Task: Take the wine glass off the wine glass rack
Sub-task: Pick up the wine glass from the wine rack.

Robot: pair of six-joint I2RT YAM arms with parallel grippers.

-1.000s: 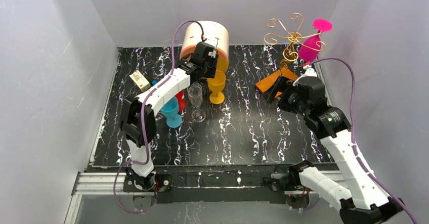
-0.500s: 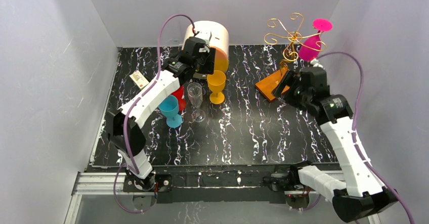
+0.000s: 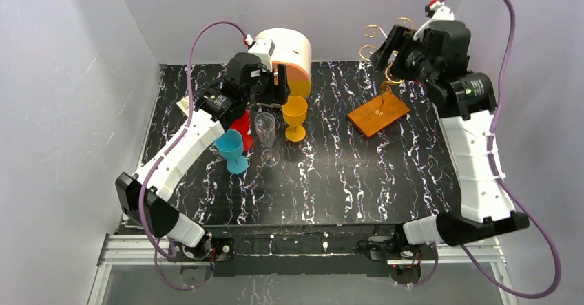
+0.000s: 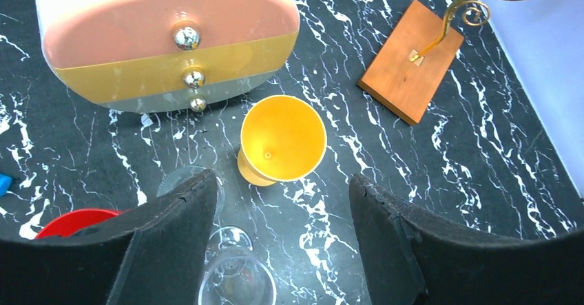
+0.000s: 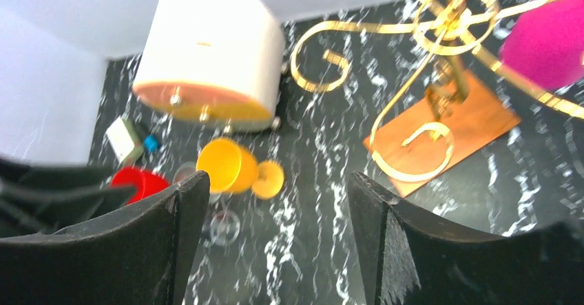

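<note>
The wine glass (image 5: 551, 43) is bright pink and hangs among the gold scroll arms of the wine glass rack (image 5: 441, 16), at the upper right of the right wrist view. The rack's wooden base (image 3: 379, 116) lies at the back right of the table. My right gripper (image 5: 275, 177) is open and empty, raised level with the rack's top, left of the glass. In the top view the right gripper (image 3: 394, 47) hides the pink glass. My left gripper (image 4: 281, 181) is open and empty, hovering over a clear glass (image 4: 234, 277) and an orange glass (image 4: 282, 136).
A round cream-and-orange drawer box (image 3: 286, 54) stands at the back. In front of it stand orange (image 3: 295, 116), clear (image 3: 266, 131), red (image 3: 241, 122) and blue (image 3: 233, 148) glasses. A small box (image 3: 186, 105) lies at the left. Walls close in on both sides.
My right arm has risen from beside the rack's base to its top and now covers the pink glass from above. My left gripper has lifted back from the orange glass and opened wider.
</note>
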